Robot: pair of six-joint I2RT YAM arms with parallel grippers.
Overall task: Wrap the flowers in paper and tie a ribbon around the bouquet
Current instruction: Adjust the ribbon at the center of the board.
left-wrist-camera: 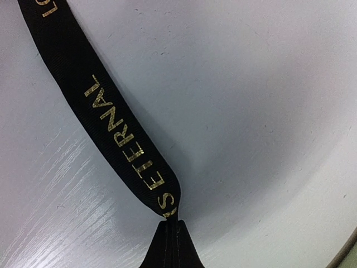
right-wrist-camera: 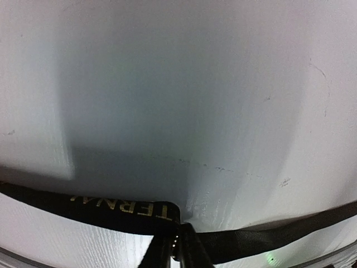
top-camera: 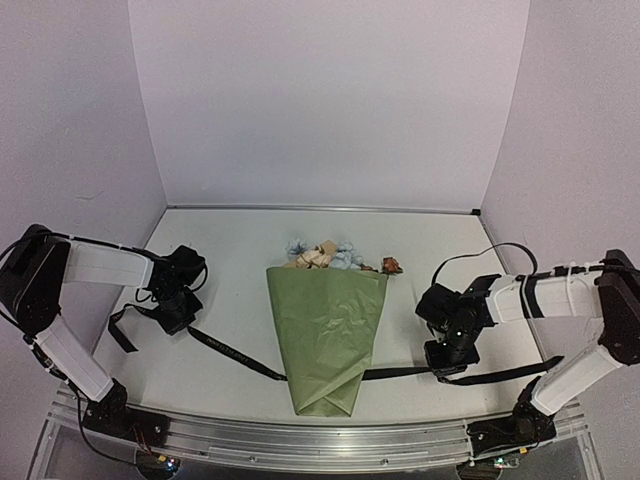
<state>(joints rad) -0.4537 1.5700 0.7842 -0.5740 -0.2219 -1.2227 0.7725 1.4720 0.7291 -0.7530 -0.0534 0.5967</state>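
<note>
Bouquet (top-camera: 328, 335) lies wrapped mid-table, heads at the far end; wrapping looks done to us, tying not; ribbon (top-camera: 235, 355) slips under the cone, unknotted; left gripper (top-camera: 180, 318) and right gripper (top-camera: 447, 368) each pinch it, jaws closed.

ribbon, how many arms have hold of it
2. The left arm pinches the ribbon in its jaws, left of the bouquet; the right arm pinches it right of the bouquet. Both arms are in view, none hidden.
</note>
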